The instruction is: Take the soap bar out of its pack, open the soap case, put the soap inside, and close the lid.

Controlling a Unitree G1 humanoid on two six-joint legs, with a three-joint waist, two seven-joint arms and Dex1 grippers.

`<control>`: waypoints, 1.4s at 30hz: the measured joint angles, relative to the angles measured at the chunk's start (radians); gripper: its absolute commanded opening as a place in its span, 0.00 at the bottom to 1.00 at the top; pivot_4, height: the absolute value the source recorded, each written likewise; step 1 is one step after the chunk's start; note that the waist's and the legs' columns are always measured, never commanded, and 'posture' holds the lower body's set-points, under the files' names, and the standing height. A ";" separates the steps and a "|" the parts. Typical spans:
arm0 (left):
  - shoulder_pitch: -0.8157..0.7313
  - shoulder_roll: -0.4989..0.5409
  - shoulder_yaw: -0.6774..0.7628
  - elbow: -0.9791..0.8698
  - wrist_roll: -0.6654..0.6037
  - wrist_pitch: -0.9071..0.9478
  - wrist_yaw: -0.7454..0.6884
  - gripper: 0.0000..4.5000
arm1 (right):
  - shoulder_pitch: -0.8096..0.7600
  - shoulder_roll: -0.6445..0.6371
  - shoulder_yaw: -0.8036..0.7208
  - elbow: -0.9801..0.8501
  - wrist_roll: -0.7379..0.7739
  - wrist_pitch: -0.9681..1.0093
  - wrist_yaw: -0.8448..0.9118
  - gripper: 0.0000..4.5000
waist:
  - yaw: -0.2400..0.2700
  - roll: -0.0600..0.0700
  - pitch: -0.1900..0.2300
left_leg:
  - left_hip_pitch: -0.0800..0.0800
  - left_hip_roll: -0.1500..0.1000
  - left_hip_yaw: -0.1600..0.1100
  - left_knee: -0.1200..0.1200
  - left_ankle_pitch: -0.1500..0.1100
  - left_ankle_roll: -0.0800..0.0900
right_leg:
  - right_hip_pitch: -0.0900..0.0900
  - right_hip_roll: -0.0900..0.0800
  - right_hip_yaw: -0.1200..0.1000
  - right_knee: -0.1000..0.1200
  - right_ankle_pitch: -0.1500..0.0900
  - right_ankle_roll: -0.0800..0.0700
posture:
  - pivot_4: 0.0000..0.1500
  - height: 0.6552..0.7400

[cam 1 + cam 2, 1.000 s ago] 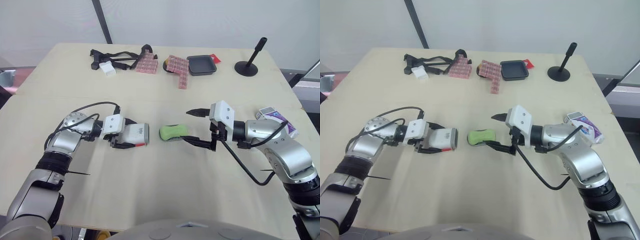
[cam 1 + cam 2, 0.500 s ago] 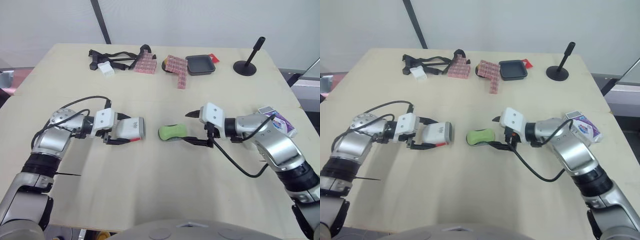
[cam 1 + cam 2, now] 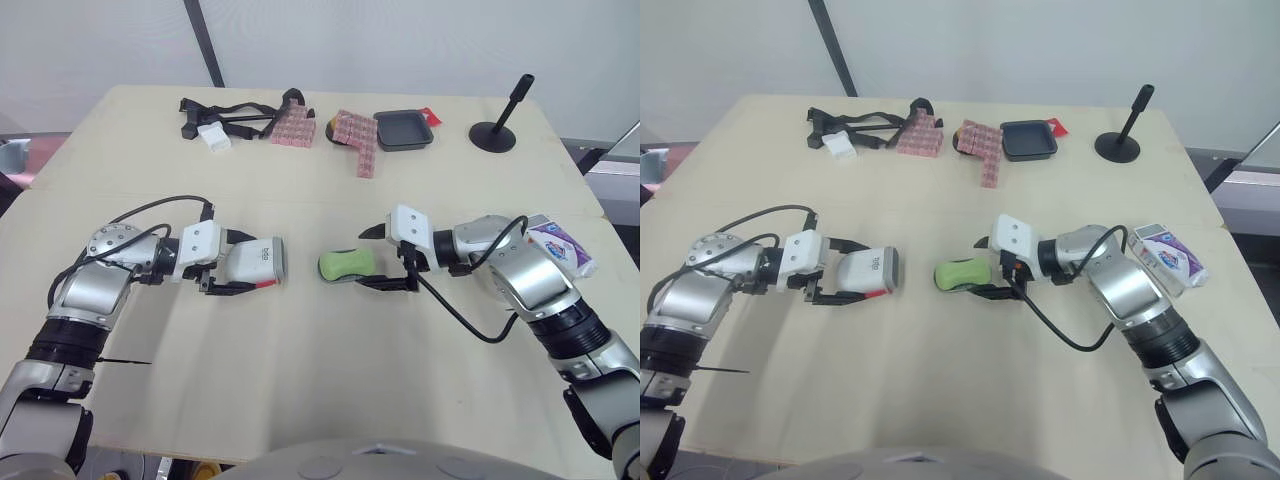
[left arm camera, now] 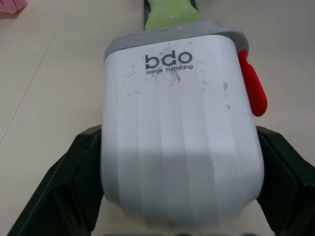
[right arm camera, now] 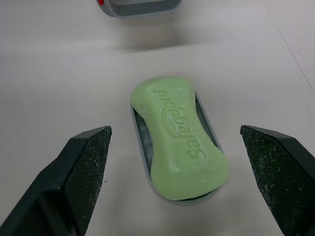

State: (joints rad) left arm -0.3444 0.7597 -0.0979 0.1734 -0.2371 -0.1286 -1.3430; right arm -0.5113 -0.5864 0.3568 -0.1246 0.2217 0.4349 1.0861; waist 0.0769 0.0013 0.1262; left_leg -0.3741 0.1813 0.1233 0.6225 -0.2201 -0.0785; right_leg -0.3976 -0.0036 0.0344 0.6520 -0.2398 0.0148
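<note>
The left gripper (image 3: 238,266) is clamped on the white lid (image 4: 179,128) of the soap case, one finger on each long side, with the lid's red latch (image 4: 253,91) on one edge and its grey-rimmed open end turned toward the soap (image 5: 179,135). The green soap lies in the case's grey base (image 5: 139,147) at the middle of the table (image 3: 300,360), just right of the lid with a gap between them. The right gripper (image 3: 372,258) is spread wide, its fingers on either side of the soap's right end without touching it, and the purple-and-white pack (image 3: 560,247) lies near the table's right edge.
</note>
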 measured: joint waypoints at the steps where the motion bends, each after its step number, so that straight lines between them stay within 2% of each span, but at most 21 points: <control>1: 0.006 0.000 0.002 -0.007 0.000 0.006 0.006 0.78 | -0.003 0.004 0.001 0.008 -0.004 -0.002 0.003 1.00 | -0.001 0.000 0.000 | 0.000 0.000 0.000 0.000 0.000 0.000 | 0.000 0.000 0.000 0.000 0.000 0.000 | 1.00 1.00; 36: 0.071 0.001 0.003 -0.074 0.001 0.032 0.070 0.78 | -0.081 0.115 0.076 0.266 -0.147 -0.103 0.037 1.00 | -0.002 0.000 0.000 | 0.000 0.000 0.000 0.000 0.000 0.000 | 0.000 0.000 0.000 0.000 0.000 0.000 | 1.00 1.00; 42: 0.071 0.001 0.003 -0.074 0.003 0.031 0.071 0.78 | -0.081 0.114 0.077 0.262 -0.157 -0.115 0.048 0.60 | -0.002 0.000 0.000 | 0.000 0.000 0.000 0.000 0.000 0.000 | 0.000 0.000 0.000 0.001 0.000 0.000 | 1.00 1.00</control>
State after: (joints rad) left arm -0.2731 0.7603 -0.0951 0.0996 -0.2337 -0.0980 -1.2721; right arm -0.5927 -0.4719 0.4336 0.1369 0.0650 0.3200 1.1337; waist 0.0746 0.0011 0.1260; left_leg -0.3739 0.1814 0.1234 0.6227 -0.2199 -0.0784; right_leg -0.3977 -0.0035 0.0342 0.6525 -0.2397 0.0144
